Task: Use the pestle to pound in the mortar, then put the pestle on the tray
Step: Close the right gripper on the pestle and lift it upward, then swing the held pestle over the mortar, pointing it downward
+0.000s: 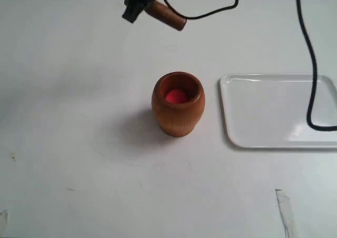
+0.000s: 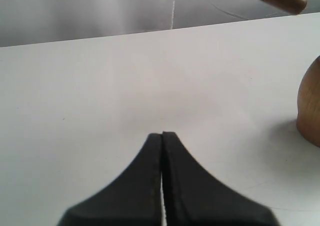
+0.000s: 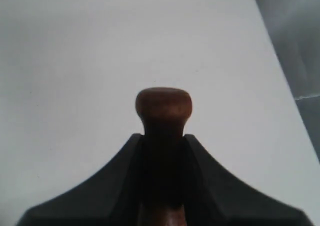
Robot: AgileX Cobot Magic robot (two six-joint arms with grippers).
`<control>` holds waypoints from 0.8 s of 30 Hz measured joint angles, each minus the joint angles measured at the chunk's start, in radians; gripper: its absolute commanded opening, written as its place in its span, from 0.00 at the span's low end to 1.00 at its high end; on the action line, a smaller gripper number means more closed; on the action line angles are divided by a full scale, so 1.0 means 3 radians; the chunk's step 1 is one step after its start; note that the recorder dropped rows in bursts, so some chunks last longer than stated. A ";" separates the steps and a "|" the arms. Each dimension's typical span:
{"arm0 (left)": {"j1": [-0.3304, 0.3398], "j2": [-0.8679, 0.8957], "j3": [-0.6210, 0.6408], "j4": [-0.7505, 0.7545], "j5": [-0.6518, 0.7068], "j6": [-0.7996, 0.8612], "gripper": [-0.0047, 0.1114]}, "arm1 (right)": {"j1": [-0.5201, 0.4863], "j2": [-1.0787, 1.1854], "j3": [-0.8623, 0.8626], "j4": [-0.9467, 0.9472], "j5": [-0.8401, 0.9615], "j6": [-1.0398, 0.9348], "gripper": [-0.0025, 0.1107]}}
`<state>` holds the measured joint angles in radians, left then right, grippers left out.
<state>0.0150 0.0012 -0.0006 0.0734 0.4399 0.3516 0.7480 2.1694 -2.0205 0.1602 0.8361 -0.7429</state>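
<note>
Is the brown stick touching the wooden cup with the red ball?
Apart. In the exterior view the right tool holds the pestle well clear of the mortar, with bare table showing between them.

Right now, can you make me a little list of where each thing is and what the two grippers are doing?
stick: in the air above the table, clamped in the right gripper
cup: upright on the table, left of the tray, not touching it
ball: red, inside the cup
tray: white, black cable crossing in front
left gripper: shut, holding nothing
</note>
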 measured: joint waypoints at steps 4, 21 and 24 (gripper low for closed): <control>0.0000 0.0000 0.0000 0.0000 0.0000 0.0000 0.04 | 0.0000 -0.0336 0.0187 -0.0044 -0.0085 0.0132 0.02; 0.0000 0.0000 0.0000 0.0000 0.0000 0.0000 0.04 | 0.0000 -0.2534 0.4334 -0.0081 -0.4787 0.1287 0.02; 0.0000 0.0000 0.0000 0.0000 0.0000 0.0000 0.04 | 0.0000 -0.2496 0.4937 -0.0702 -0.6089 0.2176 0.02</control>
<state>0.0150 0.0012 -0.0006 0.0734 0.4399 0.3516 0.7480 1.4205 -0.5393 -0.0504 -0.9906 -0.0902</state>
